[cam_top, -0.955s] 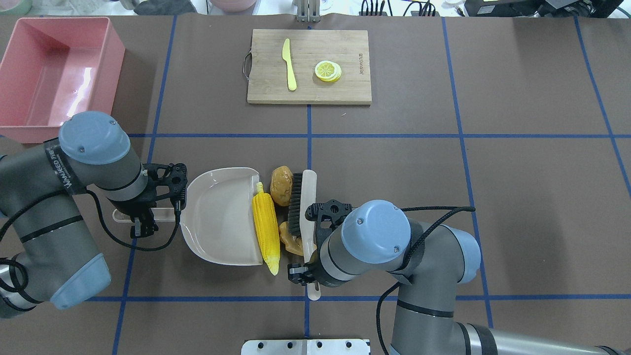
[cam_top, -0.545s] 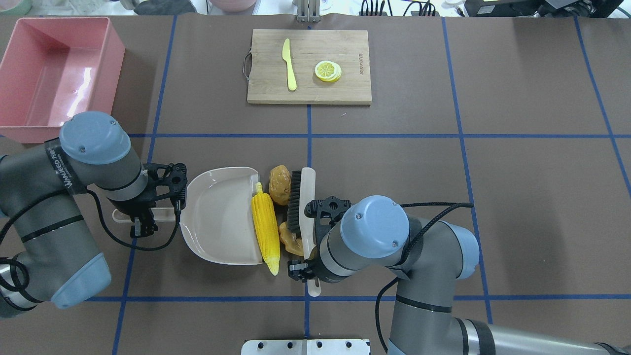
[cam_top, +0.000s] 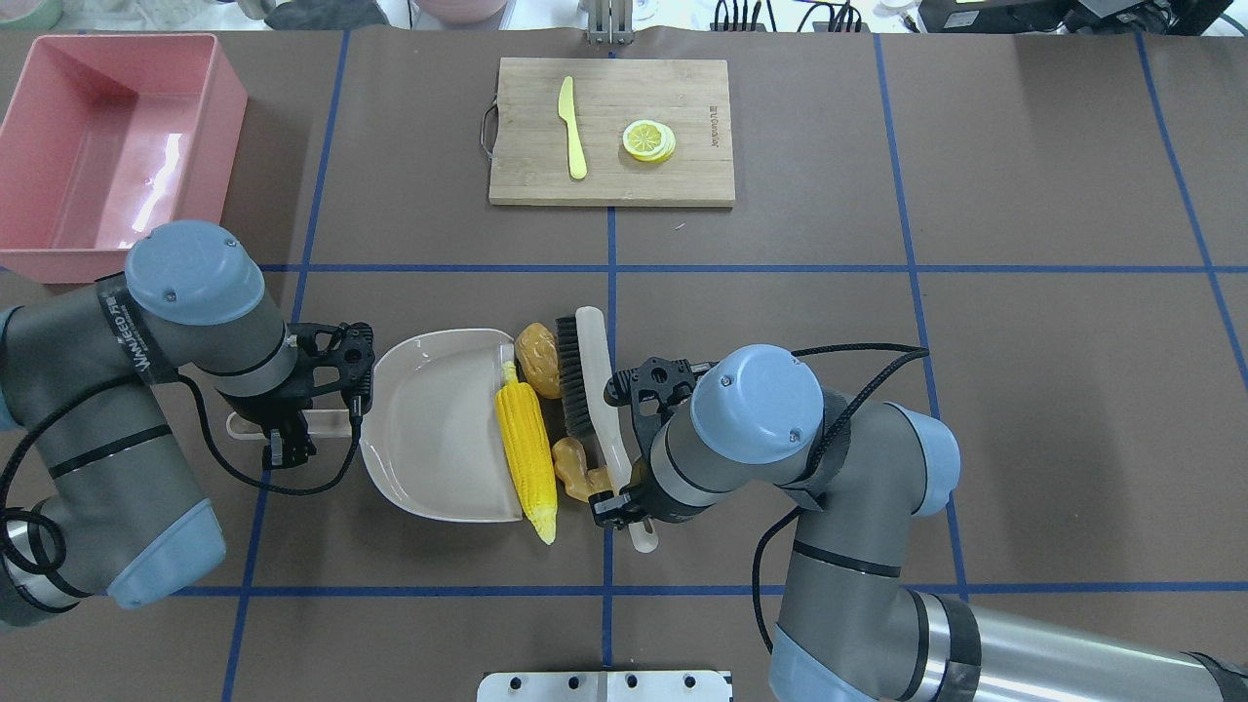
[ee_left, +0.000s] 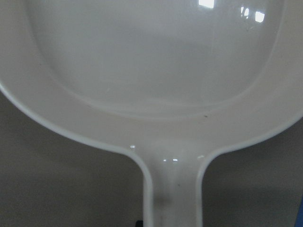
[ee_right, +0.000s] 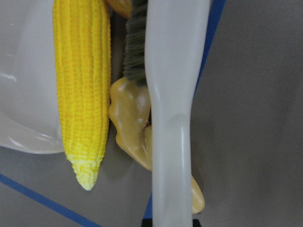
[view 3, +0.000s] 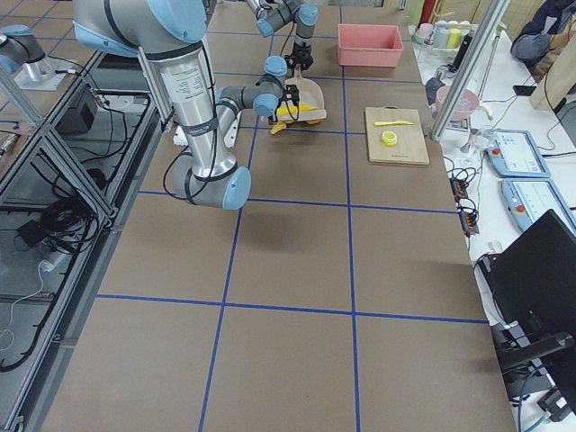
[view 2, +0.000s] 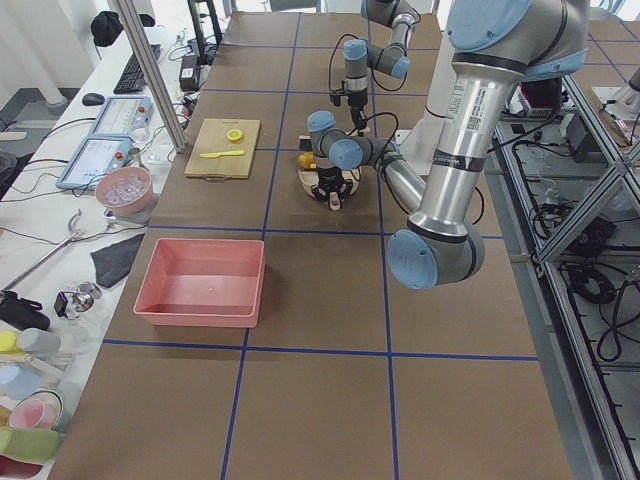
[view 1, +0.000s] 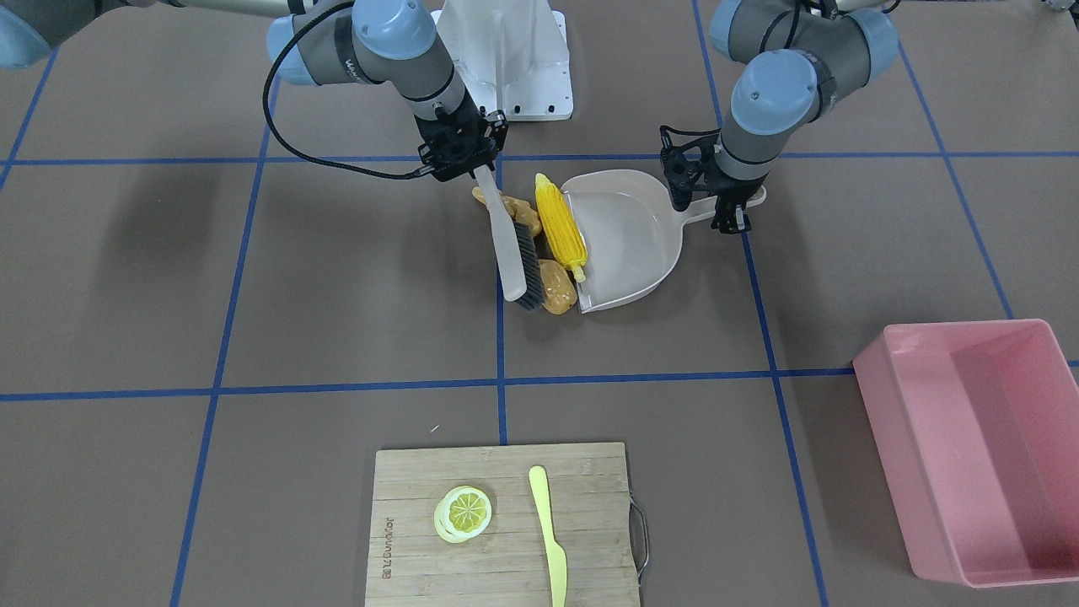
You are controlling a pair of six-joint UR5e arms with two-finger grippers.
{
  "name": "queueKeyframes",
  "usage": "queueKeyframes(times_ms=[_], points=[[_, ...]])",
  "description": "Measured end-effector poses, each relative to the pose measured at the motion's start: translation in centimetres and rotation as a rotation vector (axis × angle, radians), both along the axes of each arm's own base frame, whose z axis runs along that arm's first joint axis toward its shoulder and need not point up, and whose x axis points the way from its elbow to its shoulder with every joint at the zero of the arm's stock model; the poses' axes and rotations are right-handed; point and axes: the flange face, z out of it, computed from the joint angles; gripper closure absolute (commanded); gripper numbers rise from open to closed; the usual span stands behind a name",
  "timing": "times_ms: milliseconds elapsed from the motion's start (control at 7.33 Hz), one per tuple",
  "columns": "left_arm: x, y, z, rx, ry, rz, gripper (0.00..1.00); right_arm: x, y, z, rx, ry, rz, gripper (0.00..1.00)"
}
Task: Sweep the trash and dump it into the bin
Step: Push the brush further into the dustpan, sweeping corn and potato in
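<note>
Overhead exterior view shows a wide table covered with a brown mat (cam_top: 975, 390) that thin blue tape lines (cam_top: 916, 175) divide into big squares. In the side views the table stands in a workroom, with metal frame posts at its sides, a side bench carrying screens and small vessels, and a person's sleeve (view 3: 560, 54) at one edge. There are two grey robot arms with blue joint caps. The left gripper (cam_top: 278, 431) has its fingers clamped on the handle of the one beige plastic dustpan (cam_top: 429, 429), which lies flat on the mat with its open lip toward the middle of the table. The right gripper (cam_top: 624, 509) has its fingers pressed together on the handle of the one white brush with dark bristles (cam_top: 585, 375). The trash counts three pieces. The yellow toy corn cob (cam_top: 526, 458) lies along the dustpan lip, touching it. The brown-orange toy potato (cam_top: 538, 359) sits at the far corner of the lip, against the bristles. The knobbly tan toy ginger root (cam_top: 575, 470) lies between the corn and the brush handle, partly under the handle. The one large pink rectangular plastic tub (cam_top: 226, 127) stands at the far left corner of the table, well apart from the dustpan. One wooden cutting board (cam_top: 682, 175) at the far middle carries one pale yellow knife (cam_top: 571, 127) and one round yellow toy lemon slice (cam_top: 648, 139).
</note>
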Motion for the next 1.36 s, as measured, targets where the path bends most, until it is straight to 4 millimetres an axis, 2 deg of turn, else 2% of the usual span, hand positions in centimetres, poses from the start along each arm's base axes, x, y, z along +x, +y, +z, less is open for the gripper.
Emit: queueKeyframes(times_ms=[409, 682, 955, 1364], points=[[0.1, 0.0, -0.1, 0.001, 0.001, 0.0, 1.0, -2.1, 1.3, 0.4, 0.03, 0.009, -0.055, 1.0], [0.1, 0.0, -0.1, 0.001, 0.002, 0.001, 1.0, -3.4, 1.9, -0.1, 0.028, 0.009, -0.067, 1.0], [0.0, 0.0, -0.2, 0.001, 0.004, 0.002, 1.0, -4.5, 2.0, -1.4, 0.025, 0.002, -0.07, 1.0], [-0.1, 0.0, -0.3, 0.0, 0.006, 0.002, 1.0, -6.2, 1.6, -4.4, 0.015, -0.001, -0.067, 1.0]])
